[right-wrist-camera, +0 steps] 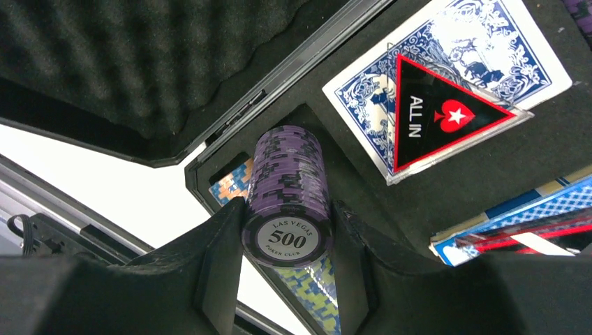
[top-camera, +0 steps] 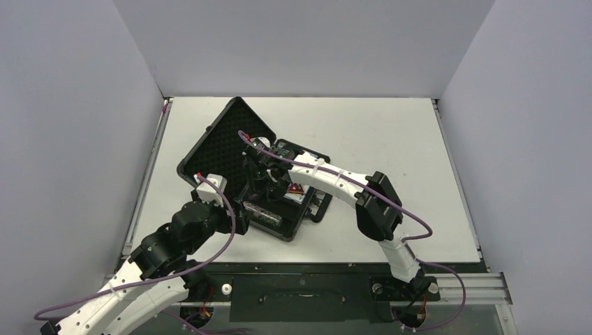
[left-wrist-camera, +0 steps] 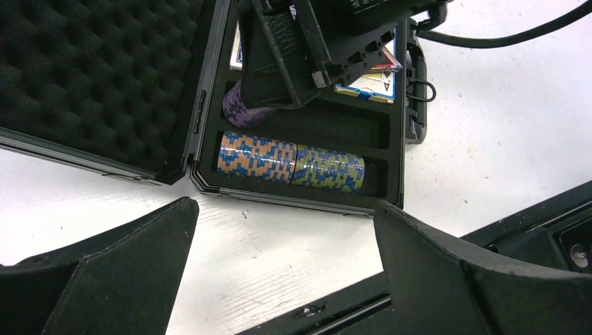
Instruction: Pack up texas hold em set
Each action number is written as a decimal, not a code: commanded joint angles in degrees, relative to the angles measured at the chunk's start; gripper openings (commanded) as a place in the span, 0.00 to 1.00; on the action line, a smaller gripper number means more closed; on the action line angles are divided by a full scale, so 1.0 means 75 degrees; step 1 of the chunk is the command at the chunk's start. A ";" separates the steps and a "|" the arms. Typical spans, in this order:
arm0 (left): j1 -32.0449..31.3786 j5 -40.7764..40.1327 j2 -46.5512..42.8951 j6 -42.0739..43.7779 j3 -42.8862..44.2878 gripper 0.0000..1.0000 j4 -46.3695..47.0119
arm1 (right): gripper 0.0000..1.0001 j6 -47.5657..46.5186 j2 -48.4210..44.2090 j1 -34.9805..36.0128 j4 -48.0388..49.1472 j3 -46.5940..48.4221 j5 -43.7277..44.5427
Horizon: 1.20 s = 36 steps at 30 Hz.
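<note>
The small black hard briefcase (top-camera: 222, 143) lies open on the white surface (left-wrist-camera: 489, 105), its egg-crate foam lid tipped back toward the left wall. The right gripper (right-wrist-camera: 286, 244) reaches down into the case's base and is clamped on a glittery purple-and-black roll of chips (right-wrist-camera: 286, 188), one finger on each side of it. The end cap facing the wrist reads "Las Vegas 500". The roll is tilted, with its lower end down at the hinge end of the middle slot in the foam tray.

In the nearest slot an orange-and-blue chip roll (left-wrist-camera: 257, 156) and a yellow-green-and-blue chip roll (left-wrist-camera: 328, 169) lie end to end, touching. Further back in the tray, a black triangle with a red edge marked "ALL IN" (right-wrist-camera: 440, 118) rests on top of a blue-backed card deck (right-wrist-camera: 489, 49). A second blue deck (right-wrist-camera: 502, 223) sits just beside it.

The left gripper (left-wrist-camera: 283, 206) hangs over the bare surface just outside the case's front edge, its fingers spread wide and holding nothing.
</note>
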 commanded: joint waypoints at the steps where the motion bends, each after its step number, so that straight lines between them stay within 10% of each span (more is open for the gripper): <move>1: -0.0037 -0.0064 0.0026 -0.0060 0.0370 0.96 0.0041 | 0.00 0.0315 0.0046 0.0025 0.0629 0.0499 -0.0046; 25: -0.0025 -0.0103 0.0122 -0.0037 0.0390 0.96 0.0032 | 0.00 0.0799 -0.0520 0.0035 0.0319 -0.1066 0.0936; 36: -0.0037 -0.0143 0.0055 -0.0089 0.0402 0.96 -0.0041 | 0.46 0.0954 -0.0895 0.0035 -0.0111 -0.1468 0.1190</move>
